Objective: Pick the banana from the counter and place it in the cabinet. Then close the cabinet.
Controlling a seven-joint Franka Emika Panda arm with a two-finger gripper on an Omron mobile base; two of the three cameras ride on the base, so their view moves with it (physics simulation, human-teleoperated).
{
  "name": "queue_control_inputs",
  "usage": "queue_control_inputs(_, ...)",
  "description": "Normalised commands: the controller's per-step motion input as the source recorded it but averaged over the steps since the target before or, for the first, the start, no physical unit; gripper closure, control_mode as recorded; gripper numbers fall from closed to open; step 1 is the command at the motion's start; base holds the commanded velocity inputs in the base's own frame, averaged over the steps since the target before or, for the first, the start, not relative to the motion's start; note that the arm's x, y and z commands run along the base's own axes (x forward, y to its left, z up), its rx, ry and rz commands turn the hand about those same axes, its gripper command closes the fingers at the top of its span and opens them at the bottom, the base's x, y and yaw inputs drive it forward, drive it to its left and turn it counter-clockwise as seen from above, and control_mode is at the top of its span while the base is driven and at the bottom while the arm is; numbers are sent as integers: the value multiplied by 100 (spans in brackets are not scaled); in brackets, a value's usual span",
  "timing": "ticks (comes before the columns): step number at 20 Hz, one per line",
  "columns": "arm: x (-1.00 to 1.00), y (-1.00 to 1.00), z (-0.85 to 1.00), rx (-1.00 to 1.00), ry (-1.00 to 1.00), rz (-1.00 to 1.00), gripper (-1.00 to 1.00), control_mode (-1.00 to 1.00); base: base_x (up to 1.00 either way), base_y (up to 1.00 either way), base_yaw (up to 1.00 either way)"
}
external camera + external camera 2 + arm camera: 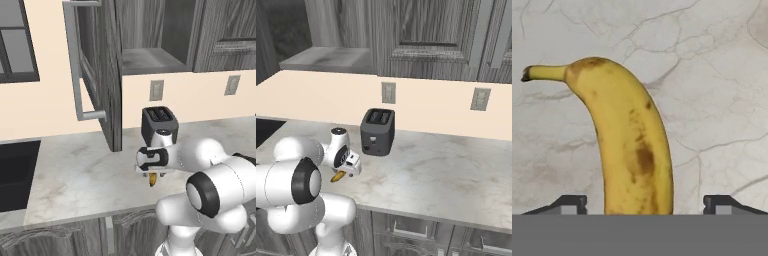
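Currently the gripper is held low over the banana, which is seen lying flat on the counter just in front of the toaster. Its fingers are spread wide on either side of the fruit, nothing grasped. Contact height cannot be judged, apparently. An off-centre closure could roll the fruit away. The cabinet is found open.

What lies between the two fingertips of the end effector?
In the hand view, the banana lies on the counter between the fingertips, with bare gaps on both sides.
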Motion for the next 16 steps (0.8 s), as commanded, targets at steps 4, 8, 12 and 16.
queue_control_inputs(4,8,0,-3,0,13,0,100,-100,0,0,0)
queue_control_inputs(8,4,2,0,0,9,0,100,-100,0,0,0)
queue_control_inputs(12,-20,11,27,0,-3,0,100,-100,0,0,0)
queue_control_inputs(16,-29,0,91,0,-2,0,100,-100,0,0,0)
